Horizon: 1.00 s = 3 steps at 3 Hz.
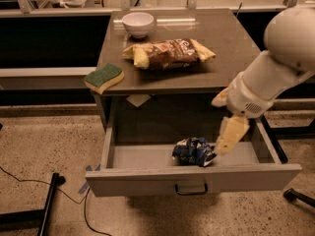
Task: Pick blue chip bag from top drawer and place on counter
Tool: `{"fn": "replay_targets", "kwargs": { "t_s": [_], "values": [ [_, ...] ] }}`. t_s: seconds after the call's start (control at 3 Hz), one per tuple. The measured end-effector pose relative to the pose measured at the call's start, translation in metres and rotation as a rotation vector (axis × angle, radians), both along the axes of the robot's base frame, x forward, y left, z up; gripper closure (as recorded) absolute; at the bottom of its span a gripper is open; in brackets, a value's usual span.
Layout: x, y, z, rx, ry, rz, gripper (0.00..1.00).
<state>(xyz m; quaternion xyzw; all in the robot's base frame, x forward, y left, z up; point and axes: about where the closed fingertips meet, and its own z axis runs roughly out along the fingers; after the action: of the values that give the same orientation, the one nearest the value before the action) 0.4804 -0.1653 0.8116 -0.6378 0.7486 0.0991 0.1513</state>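
Note:
The blue chip bag [193, 151], crumpled dark blue foil with white patches, lies in the open top drawer [123, 180], right of its middle. The drawer's dark handle [191, 190] is at the front panel's centre. The counter [231, 48] is the grey-brown table top above it. My gripper [227, 137], a cream piece at the end of the white arm, hangs over the drawer's right part, just right of the bag and close to it.
On the counter are a brown-and-yellow snack bag [167, 52], a white bowl [138, 23] at the back left and a green-and-yellow sponge [104, 77] at the front left edge. A black stand leg [49, 200] and cable lie on the floor at left.

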Motion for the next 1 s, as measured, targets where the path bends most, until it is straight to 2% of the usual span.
{"fn": "replay_targets", "kwargs": {
  "t_s": [0.33, 0.67, 1.0],
  "values": [
    [-0.001, 0.026, -0.055, 0.018, 0.034, 0.062, 0.4],
    [0.004, 0.039, -0.102, 0.013, 0.076, 0.097, 0.41],
    [0.012, 0.04, -0.118, 0.008, 0.088, 0.098, 0.37]
  ]
}}
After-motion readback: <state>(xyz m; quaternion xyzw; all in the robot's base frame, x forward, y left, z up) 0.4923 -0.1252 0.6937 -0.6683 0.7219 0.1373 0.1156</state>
